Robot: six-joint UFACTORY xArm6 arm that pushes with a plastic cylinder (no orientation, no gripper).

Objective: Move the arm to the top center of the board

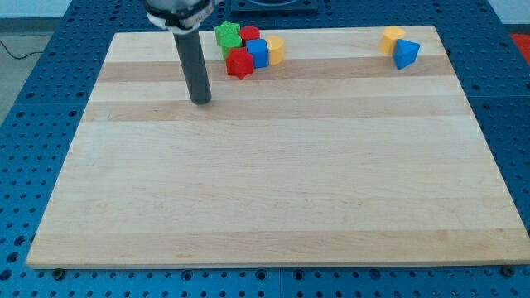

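My tip (200, 100) rests on the wooden board (273, 165) in its upper left part, below and to the left of a tight cluster of blocks at the view's top. The cluster holds a green star-shaped block (227, 34), a red round block (250, 35), a red block (239, 63), a blue cube (258, 53) and a yellow block (275, 49). The tip is apart from the red block, a short way to its lower left. At the top right sit a yellow block (392, 39) and a blue triangular block (406, 54), touching each other.
The board lies on a blue perforated table (33, 124) that surrounds it on all sides. The arm's dark rod (192, 58) rises from the tip to the view's top edge.
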